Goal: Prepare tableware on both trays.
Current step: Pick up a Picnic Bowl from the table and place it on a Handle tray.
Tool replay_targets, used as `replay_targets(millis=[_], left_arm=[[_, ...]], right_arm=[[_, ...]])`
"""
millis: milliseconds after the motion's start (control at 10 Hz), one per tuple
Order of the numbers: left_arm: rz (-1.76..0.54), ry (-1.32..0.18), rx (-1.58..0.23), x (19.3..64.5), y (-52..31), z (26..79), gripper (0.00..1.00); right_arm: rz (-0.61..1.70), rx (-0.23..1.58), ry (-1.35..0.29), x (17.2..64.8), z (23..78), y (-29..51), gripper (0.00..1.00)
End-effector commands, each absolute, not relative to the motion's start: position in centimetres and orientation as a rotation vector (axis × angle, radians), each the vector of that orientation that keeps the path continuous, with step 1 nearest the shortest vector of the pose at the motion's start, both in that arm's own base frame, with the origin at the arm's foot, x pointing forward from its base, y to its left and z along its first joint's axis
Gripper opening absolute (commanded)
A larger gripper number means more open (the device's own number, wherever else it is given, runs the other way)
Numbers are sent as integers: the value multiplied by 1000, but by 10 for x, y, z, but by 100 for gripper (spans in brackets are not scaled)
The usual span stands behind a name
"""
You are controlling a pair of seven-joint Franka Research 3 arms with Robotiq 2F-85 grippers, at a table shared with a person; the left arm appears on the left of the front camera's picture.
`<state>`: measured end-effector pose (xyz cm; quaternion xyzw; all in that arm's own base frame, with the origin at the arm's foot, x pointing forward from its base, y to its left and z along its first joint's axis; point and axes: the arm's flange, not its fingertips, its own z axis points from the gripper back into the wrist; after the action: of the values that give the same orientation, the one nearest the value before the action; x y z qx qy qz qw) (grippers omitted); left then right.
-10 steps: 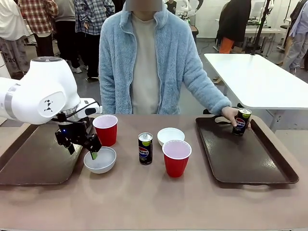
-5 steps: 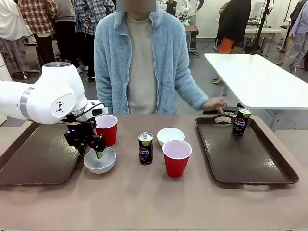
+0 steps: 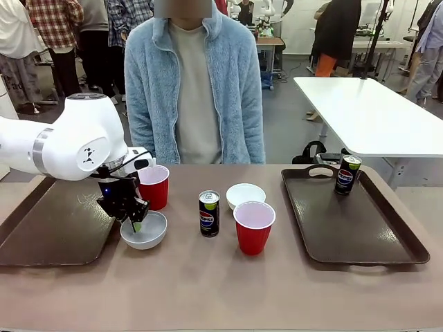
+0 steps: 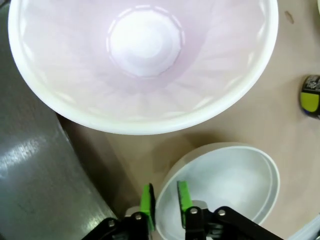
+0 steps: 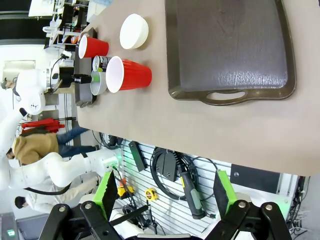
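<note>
In the front view my left gripper (image 3: 132, 222) reaches down onto the left rim of a white bowl (image 3: 145, 232) beside the left tray (image 3: 48, 228). In the left wrist view the gripper (image 4: 165, 202) has its green pads (image 4: 148, 206) drawn close, one on each side of the bowl's (image 4: 225, 182) rim, shut on it. A red cup (image 3: 153, 185) stands just behind. A Pepsi can (image 3: 209, 213), a second white bowl (image 3: 246, 194) and a second red cup (image 3: 254, 227) sit mid-table. Another Pepsi can (image 3: 347, 174) stands on the right tray (image 3: 353, 228). My right gripper (image 5: 165, 195) hangs open, well off the table.
A person in a light blue fleece stands at the far side, hands off the table. In the left wrist view the red cup's white inside (image 4: 145, 50) looms close above the bowl, and the left tray's edge (image 4: 30, 170) lies beside it.
The person let go of the can on the right tray and drew the hand back. My left gripper shifted right and down onto the bowl's rim.
</note>
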<state>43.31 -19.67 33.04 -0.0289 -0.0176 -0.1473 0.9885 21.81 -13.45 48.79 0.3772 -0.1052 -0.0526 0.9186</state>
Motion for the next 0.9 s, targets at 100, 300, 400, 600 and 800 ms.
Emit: replay_targets(millis=[100, 300, 400, 600, 800], left_arm=[[-275, -26, -47, 434, -199, 334, 0], [-280, -15, -34, 428, -198, 339, 0], [-282, -15, -26, 426, -197, 341, 0], [-283, 24, -66, 412, -196, 358, 0], [-271, -18, -123, 389, -184, 410, 0]], right_arm=[[-98, 787, -218, 219, 488, -134, 100], [-98, 787, -218, 219, 488, -134, 100], [-98, 787, -218, 219, 488, -134, 100], [-98, 787, -218, 219, 488, -134, 100], [-98, 787, -218, 219, 488, -134, 100]])
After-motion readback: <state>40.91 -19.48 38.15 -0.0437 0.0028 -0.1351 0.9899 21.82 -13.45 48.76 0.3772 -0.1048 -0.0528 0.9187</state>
